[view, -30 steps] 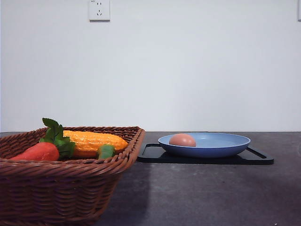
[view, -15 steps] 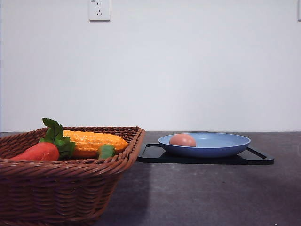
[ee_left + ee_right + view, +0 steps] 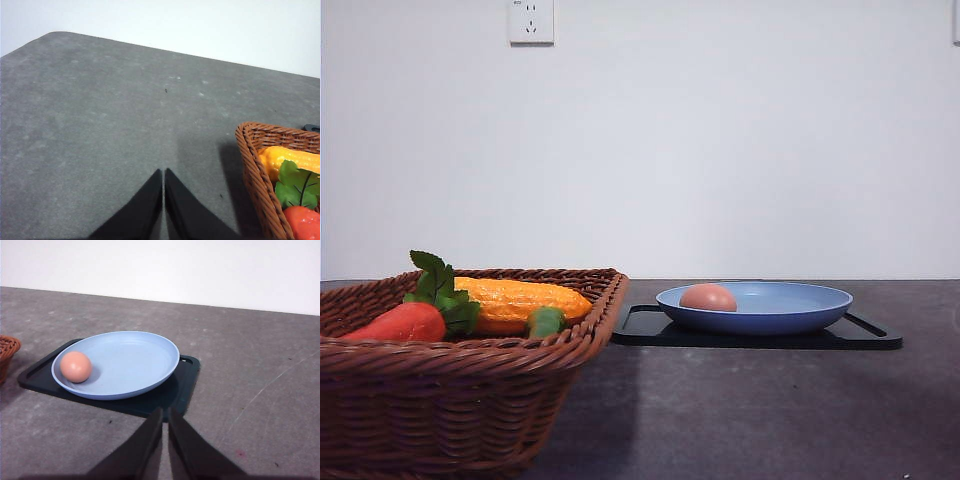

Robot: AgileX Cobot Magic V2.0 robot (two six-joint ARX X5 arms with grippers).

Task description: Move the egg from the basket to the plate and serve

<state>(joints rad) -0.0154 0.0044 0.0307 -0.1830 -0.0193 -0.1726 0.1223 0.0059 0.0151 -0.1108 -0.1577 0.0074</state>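
Here, the egg (image 3: pixel 708 297) lies in the blue plate (image 3: pixel 790 312) on a black tray (image 3: pixel 650 328), beside the wicker basket (image 3: pixel 450 405) holding corn (image 3: pixel 520 300) and carrot (image 3: pixel 400 323); both grippers' jaws closed, empty, above the table (image 3: pixel 740 410).

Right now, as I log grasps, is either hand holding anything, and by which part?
Nothing is held. The left hand and right hand are both shut and empty; the small tan egg lies free on the round blue plate.
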